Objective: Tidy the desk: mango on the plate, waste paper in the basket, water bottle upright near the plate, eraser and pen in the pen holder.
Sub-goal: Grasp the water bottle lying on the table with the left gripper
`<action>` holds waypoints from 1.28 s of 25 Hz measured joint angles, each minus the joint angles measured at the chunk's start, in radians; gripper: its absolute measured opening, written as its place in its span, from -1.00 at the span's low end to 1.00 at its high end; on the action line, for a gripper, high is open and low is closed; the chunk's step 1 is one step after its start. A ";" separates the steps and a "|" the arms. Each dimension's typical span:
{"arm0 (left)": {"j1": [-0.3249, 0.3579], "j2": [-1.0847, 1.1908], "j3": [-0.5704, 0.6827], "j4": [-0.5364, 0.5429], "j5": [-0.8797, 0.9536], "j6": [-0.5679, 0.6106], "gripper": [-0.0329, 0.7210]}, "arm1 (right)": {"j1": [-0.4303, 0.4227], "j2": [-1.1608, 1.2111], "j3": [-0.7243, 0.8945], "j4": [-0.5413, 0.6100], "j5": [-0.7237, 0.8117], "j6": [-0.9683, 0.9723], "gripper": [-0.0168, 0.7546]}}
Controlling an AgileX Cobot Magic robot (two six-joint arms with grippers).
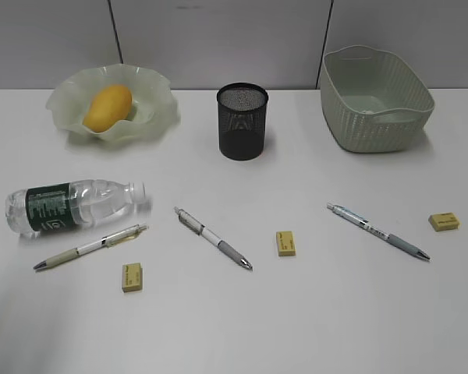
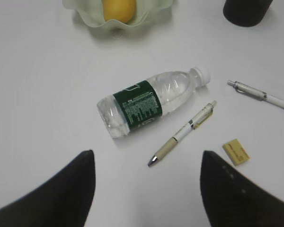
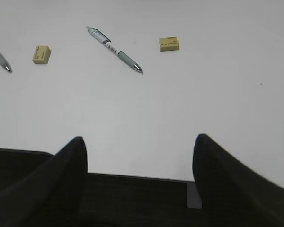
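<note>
The yellow mango lies in the wavy green plate at the back left. On its side in front of the plate lies the water bottle. Three pens and three yellow erasers are spread over the white desk. At the back stand the black mesh pen holder and the basket. My left gripper hovers open above the desk, short of the bottle and a pen. My right gripper is open and empty. No waste paper shows.
In the right wrist view the desk's front edge runs between the fingers, with two pens and two erasers farther out. A grey partition wall closes the back.
</note>
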 joint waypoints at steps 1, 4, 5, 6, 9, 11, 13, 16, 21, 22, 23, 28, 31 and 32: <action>0.000 0.029 -0.022 0.010 -0.001 0.015 0.49 | 0.000 -0.002 0.000 -0.001 0.000 -0.001 0.47; 0.000 0.164 -0.085 0.031 0.002 0.075 0.49 | 0.000 -0.005 0.000 -0.002 0.000 -0.001 0.47; 0.000 0.193 -0.104 0.033 0.010 0.090 0.50 | 0.000 -0.005 0.000 -0.003 0.000 -0.001 0.47; 0.000 0.230 -0.134 0.034 0.026 0.107 0.51 | 0.000 -0.005 0.000 -0.003 0.000 -0.001 0.47; 0.000 0.339 -0.208 0.036 0.069 0.140 0.52 | 0.000 -0.005 0.000 -0.004 0.000 -0.001 0.47; 0.000 0.407 -0.259 0.037 0.096 0.162 0.52 | 0.000 -0.005 0.000 -0.004 0.000 -0.001 0.47; 0.000 0.462 -0.314 0.037 0.116 0.180 0.52 | 0.000 -0.005 0.000 -0.004 0.000 -0.001 0.47; -0.003 0.536 -0.389 0.040 0.146 0.198 0.58 | 0.000 -0.005 0.000 -0.004 0.000 -0.001 0.47; -0.078 0.644 -0.500 0.104 0.182 0.205 0.63 | 0.000 -0.005 0.000 -0.004 0.000 -0.001 0.47; -0.101 0.663 -0.517 0.125 0.190 0.206 0.63 | 0.000 -0.005 0.000 -0.004 0.000 -0.001 0.47; -0.123 0.686 -0.537 0.148 0.199 0.206 0.63 | 0.000 -0.005 0.000 -0.004 0.000 -0.001 0.47; -0.179 0.800 -0.601 0.186 0.244 0.207 0.63 | 0.000 -0.005 0.000 -0.004 0.000 -0.001 0.47; -0.184 0.856 -0.627 0.201 0.260 0.222 0.63 | 0.000 -0.005 0.000 -0.004 0.000 -0.002 0.47; -0.184 0.873 -0.634 0.203 0.262 0.235 0.63 | 0.000 -0.005 0.000 -0.004 0.000 -0.002 0.47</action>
